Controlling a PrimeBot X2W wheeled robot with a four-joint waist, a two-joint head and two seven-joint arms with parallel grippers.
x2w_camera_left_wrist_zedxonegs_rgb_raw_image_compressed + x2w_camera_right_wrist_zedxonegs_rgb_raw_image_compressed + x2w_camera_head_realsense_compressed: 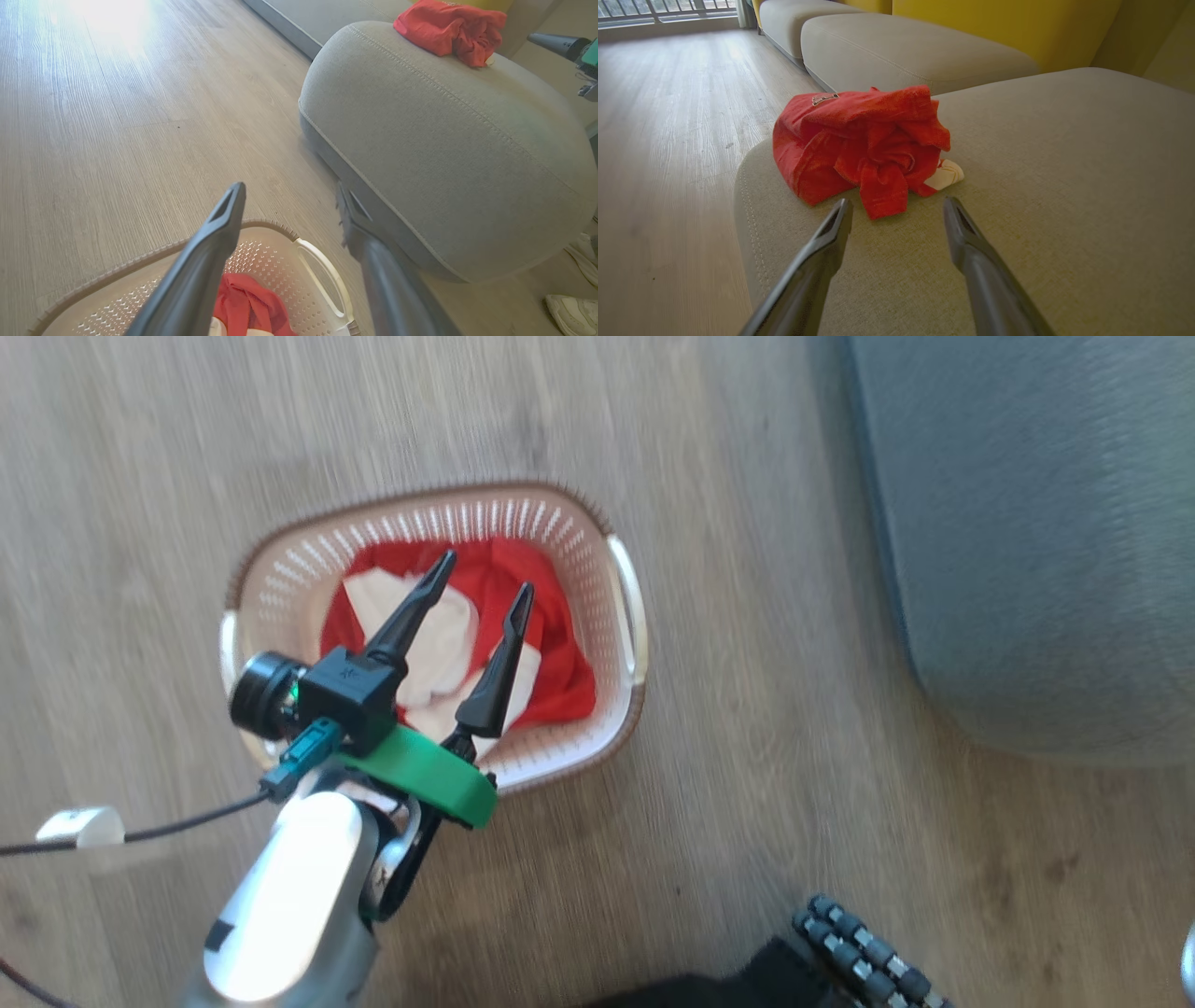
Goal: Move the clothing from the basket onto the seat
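Basket sits on the floor left of the seat, red-and-white clothing inside, left gripper spread wide, empty, above it; on the seat lies a red garment, right gripper open-fingered beside it.

Silver forearm, green bracket, black tool

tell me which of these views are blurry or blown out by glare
Head view: motion blur smears the floor, the basket rim and the seat; the pale forearm is glared white. Left wrist view: sunlight washes out the floor at upper left; one finger of the left claw is blurred. Right wrist view: evenly lit, the clothing sharp.
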